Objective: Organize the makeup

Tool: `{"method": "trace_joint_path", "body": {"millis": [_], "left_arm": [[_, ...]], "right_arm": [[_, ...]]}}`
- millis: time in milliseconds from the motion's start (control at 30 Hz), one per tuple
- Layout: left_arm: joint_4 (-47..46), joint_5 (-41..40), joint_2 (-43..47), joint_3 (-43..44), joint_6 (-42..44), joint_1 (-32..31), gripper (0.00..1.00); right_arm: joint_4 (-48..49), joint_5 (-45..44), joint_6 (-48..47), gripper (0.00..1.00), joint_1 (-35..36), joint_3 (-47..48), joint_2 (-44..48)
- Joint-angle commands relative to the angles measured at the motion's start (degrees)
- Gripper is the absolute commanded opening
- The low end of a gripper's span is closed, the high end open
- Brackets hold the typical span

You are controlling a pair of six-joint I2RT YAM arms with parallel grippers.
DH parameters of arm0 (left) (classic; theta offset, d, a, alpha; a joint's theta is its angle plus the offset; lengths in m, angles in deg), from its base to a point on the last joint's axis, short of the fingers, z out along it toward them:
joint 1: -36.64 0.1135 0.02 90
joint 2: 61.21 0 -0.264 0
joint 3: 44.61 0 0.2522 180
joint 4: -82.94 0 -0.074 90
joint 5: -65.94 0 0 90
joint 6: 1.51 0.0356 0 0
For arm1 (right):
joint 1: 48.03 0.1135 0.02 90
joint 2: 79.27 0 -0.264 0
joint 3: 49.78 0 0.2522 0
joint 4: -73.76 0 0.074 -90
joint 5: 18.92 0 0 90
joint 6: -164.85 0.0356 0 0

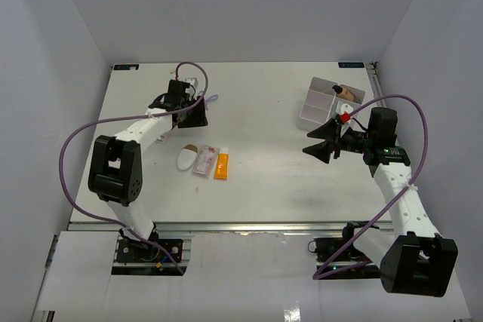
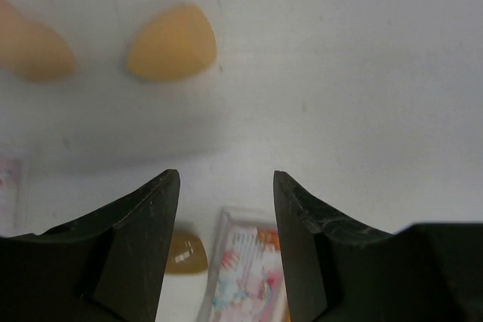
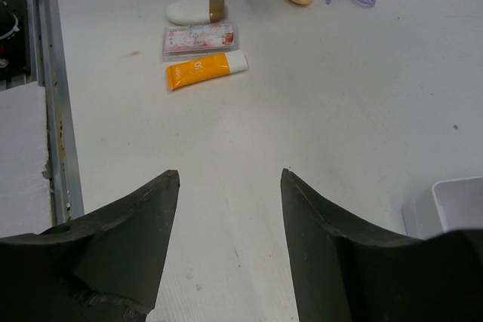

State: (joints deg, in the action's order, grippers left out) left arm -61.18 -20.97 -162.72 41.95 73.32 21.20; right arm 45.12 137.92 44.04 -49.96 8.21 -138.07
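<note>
Behind left claw (image 2: 226,179), pink packet (image 2: 245,277) half hidden

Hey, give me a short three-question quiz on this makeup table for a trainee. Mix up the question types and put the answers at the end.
1. True or false: the orange tube lies on the table, outside the white tray.
2. Which thing lies between the white oval case and the orange tube? A. a sponge B. the pink packet C. the purple looped tool
3. What do the left gripper and the right gripper hold?
Key: 1 true. 2 B. 3 nothing; both stand open and empty.
</note>
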Motion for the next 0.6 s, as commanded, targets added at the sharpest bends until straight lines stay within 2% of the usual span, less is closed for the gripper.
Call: {"method": "trace_joint_path", "body": {"millis": [0,67,200,400,567], "left_arm": [[3.0,12.6,12.5,-7.6,-4.5,-1.7,0.68],[3.3,15.9,15.4,-10.2,-5.6,-3.1,0.75],[3.3,18.5,18.0,-13.1,-7.9,-6.9,0.81],[3.3,13.1,15.5,-14.6,-8.8,-13.2,0.76],[3.2,3.5,13.4,-15.5,-9.9,-18.3,0.72]], "right_arm": [[1.4,0.3,0.0,0.63,-0.6,0.2,0.7],[1.4,0.1,0.0,0.63,-0.7,0.2,0.4],[1.4,-0.1,0.0,0.63,-1.1,0.2,0.0],[1.5,0.4,0.4,0.63,-2.3,0.1,-0.2],[1.5,1.0,0.6,0.63,-2.9,0.0,-0.3]]}}
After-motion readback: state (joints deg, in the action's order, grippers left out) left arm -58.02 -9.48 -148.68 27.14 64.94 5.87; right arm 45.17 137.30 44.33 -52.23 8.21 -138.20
